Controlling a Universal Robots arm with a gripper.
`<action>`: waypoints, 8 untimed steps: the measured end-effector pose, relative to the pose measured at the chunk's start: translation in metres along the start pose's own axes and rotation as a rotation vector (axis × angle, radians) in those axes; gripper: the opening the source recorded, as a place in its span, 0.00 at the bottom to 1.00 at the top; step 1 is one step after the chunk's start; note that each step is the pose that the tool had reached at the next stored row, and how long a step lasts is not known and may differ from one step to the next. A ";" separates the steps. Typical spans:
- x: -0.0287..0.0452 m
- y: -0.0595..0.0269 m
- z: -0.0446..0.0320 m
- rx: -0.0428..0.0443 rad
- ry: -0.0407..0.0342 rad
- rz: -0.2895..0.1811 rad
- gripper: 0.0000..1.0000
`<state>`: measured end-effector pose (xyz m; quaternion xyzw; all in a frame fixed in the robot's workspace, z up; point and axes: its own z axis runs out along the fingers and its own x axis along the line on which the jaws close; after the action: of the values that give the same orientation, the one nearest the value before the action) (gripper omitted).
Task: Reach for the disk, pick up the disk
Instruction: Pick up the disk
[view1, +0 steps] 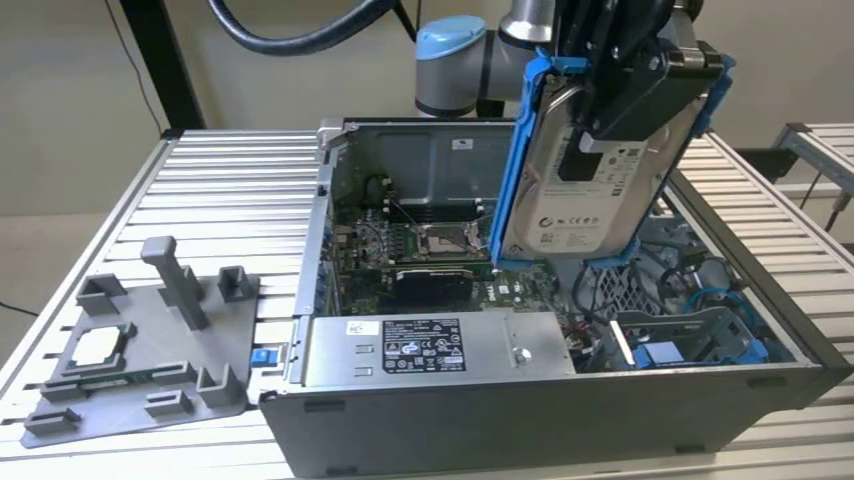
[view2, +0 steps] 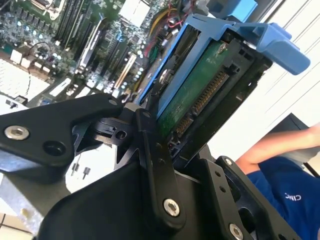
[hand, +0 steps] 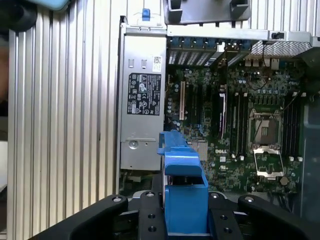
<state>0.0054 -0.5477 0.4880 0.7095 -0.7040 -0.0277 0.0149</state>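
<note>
Blue-bracketed, the disk (view1: 607, 170) hangs upper right in the exterior view, pinched by the gripper (view1: 617, 95) above the open computer case (view1: 534, 400); grey metal box (view1: 434, 350) below, grey fixture (view1: 147, 340) lower left.

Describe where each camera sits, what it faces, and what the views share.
Exterior view: off the arm, above the open grey computer case; gripper holds the silver blue-bracketed disk aloft.
Second wrist view: on the wrist, along the disk's edge; black gripper links below.
First wrist view: on the wrist, down onto the green motherboard.
All show the disk.
</note>
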 end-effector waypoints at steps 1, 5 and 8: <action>0.0013 -0.0027 0.0000 -0.0004 0.0001 0.000 0.00; 0.0060 -0.0133 -0.0002 -0.0022 0.0000 0.000 0.00; 0.0096 -0.0211 -0.0003 -0.0035 -0.0001 0.000 0.00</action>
<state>0.0265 -0.5571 0.4869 0.7095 -0.7039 -0.0290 0.0161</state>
